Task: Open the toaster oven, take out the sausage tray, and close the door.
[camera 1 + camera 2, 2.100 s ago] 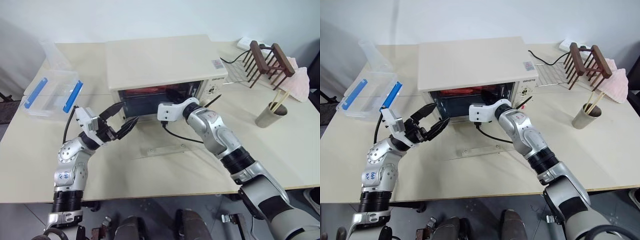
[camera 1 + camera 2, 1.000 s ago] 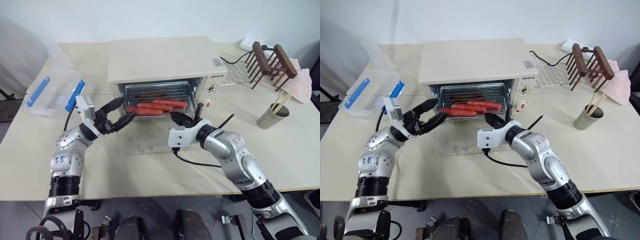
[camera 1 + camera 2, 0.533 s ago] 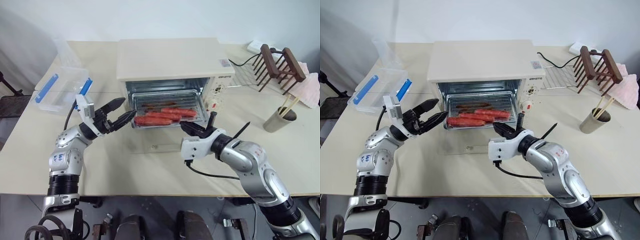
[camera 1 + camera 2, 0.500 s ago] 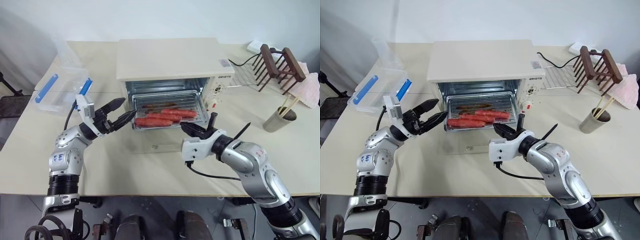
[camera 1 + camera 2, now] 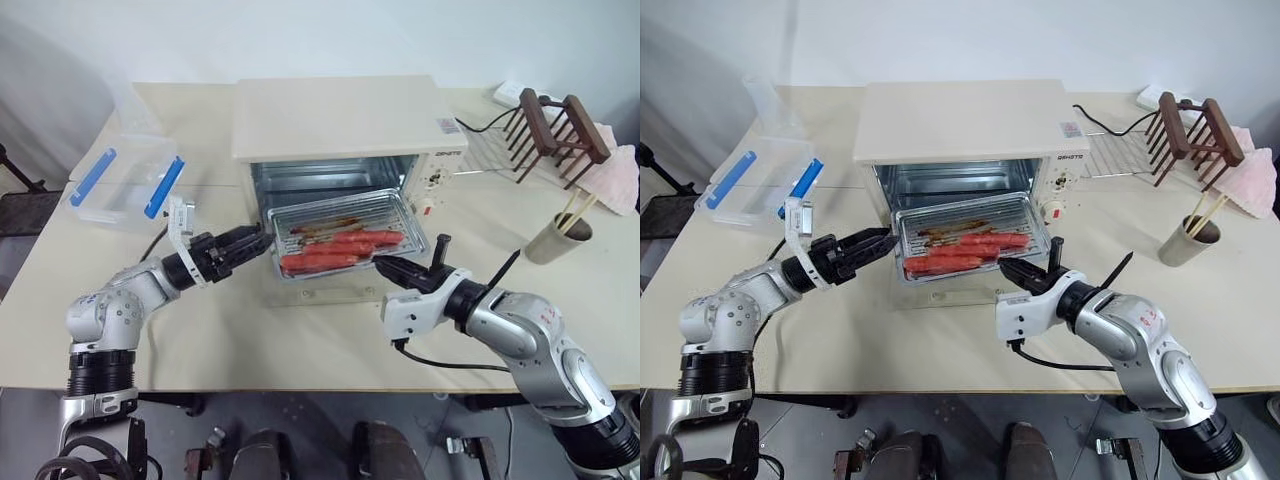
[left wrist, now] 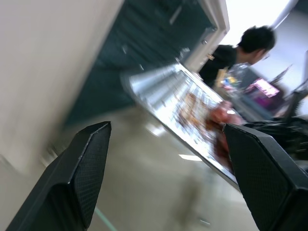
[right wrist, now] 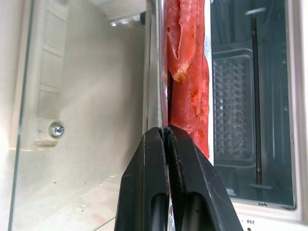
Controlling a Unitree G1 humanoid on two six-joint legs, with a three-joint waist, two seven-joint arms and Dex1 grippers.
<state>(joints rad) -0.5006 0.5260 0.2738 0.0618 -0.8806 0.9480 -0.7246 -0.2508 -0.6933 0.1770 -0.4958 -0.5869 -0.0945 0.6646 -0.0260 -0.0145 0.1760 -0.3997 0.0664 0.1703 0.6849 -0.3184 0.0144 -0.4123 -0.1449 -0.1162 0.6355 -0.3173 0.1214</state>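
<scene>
Holding: right hand (image 5: 1012,274) is pinched on the near rim of the tray (image 5: 965,242).
Tray: half out of the oven (image 5: 962,125), sausages (image 5: 960,251) lying on it, above the door (image 5: 940,290).
Door: folded down flat on the worktop (image 5: 1240,280).
Left hand (image 5: 868,244): fingers spread apart, just beside the tray's left edge, gripping nothing.
Box (image 5: 755,180): on the worktop, left of the oven.

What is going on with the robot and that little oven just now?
The toaster oven stands open, its glass door lying flat on the table. The right gripper is shut on the front rim of the sausage tray, which sticks out of the oven over the door. The left gripper is open beside the tray's left edge, not holding it.
</scene>
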